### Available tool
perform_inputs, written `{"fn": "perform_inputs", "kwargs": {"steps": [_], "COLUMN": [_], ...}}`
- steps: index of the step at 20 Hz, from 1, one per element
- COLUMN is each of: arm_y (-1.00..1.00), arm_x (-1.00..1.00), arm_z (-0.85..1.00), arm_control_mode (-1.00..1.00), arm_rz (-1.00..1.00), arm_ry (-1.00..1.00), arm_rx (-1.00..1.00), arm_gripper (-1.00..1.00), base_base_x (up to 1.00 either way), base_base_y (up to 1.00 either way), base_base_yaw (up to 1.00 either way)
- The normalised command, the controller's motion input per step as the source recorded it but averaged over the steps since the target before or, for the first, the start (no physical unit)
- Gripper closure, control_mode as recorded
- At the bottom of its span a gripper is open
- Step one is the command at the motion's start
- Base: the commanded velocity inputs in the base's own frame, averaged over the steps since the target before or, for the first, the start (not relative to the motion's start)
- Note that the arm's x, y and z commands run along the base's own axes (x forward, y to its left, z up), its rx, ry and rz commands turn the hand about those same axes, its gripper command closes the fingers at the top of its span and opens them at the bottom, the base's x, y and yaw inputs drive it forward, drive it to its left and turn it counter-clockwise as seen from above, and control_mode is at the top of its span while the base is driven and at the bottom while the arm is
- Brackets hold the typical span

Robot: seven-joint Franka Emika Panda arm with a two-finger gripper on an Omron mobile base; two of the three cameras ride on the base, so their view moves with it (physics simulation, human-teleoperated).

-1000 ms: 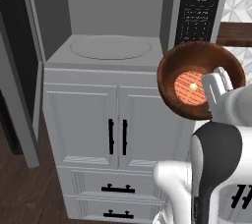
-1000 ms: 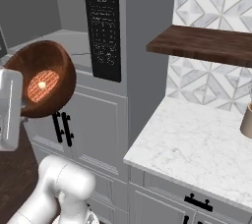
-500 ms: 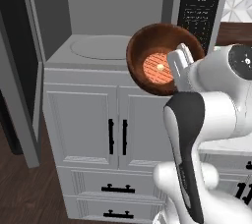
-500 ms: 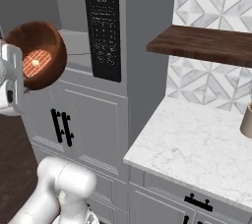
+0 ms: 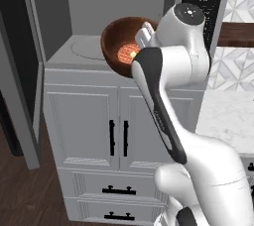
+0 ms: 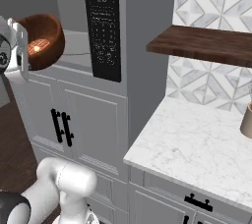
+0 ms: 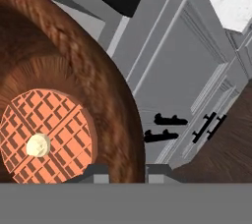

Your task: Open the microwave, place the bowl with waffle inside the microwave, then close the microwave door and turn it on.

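Bowl [image 5: 124, 45] with waffle [image 5: 129, 52] nearer the microwave [image 5: 99, 17] mouth, jaws clamped on its rim.

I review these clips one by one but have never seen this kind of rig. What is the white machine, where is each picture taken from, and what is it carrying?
The white machine is a robot arm in a simulated kitchen. Two cameras sit behind it, left and right; a third looks along its hand. Its gripper is shut on the rim of a wooden bowl holding a waffle, lifted at the mouth of the open microwave, whose door stands swung out to the left. White cabinets sit below; a marble counter lies right.
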Motion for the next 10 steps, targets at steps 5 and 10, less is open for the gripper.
{"fn": "perform_inputs", "kwargs": {"steps": [5, 10], "arm_y": [0.09, 0.00], "arm_x": [0.99, 0.69], "arm_z": [-0.04, -0.04], "arm_control_mode": [-1.00, -1.00], "arm_rz": [0.00, 0.00], "arm_ry": [0.09, -0.11], "arm_rx": [-0.03, 0.00], "arm_gripper": [1.00, 1.00], "base_base_x": [0.00, 0.00], "base_base_y": [0.00, 0.00], "base_base_yaw": [0.00, 0.00]}}
